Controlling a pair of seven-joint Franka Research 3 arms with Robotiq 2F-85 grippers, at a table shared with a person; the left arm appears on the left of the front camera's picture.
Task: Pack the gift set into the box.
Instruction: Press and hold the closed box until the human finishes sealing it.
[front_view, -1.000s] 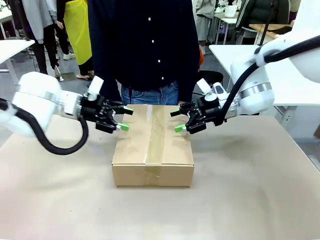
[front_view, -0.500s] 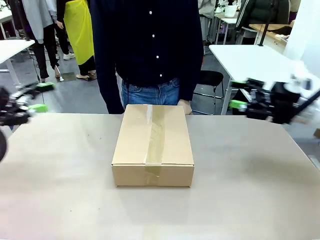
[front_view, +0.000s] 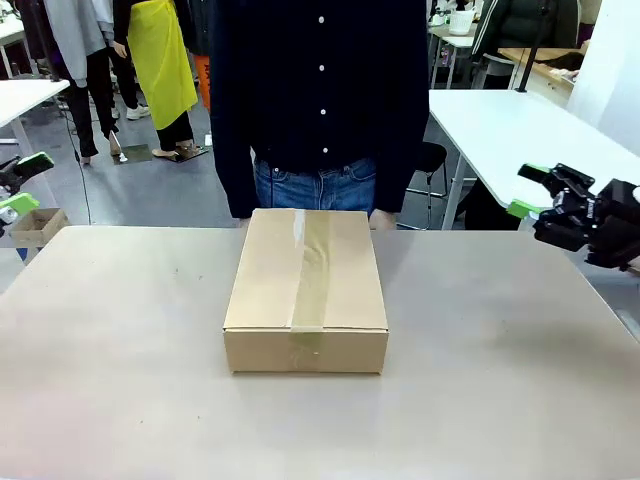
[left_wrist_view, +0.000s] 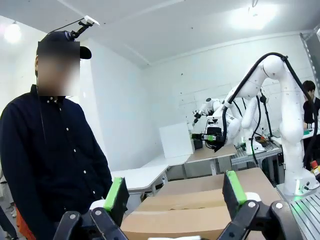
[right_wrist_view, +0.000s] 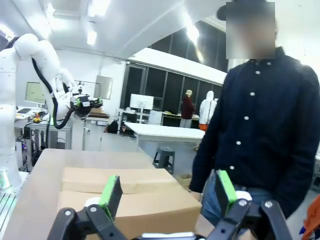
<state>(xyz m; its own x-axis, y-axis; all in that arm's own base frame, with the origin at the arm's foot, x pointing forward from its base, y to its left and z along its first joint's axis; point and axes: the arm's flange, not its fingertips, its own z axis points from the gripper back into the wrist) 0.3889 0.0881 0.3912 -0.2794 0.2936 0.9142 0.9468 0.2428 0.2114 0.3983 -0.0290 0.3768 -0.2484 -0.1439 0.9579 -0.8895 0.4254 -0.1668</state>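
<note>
The box (front_view: 305, 290) is sitting closed near the middle of the desk (front_view: 120, 380), its top flaps sealed by a strip of tape (front_view: 312, 268) running from the far edge over the near side; the front view is showing this seam, while the wrist views are catching only the brown top and side of the box (left_wrist_view: 200, 210) (right_wrist_view: 130, 200) from low down. A person in a dark buttoned shirt (front_view: 320, 100) is standing just behind the far edge of the box. The left claw (front_view: 18, 185) is hanging released at the far left edge, well apart from the box, its green pads (left_wrist_view: 116, 194) spread wide in its own wrist view. The right claw (front_view: 530, 190) is hovering released at the far right, off the desk's edge, pads (right_wrist_view: 225, 190) likewise parted.
</note>
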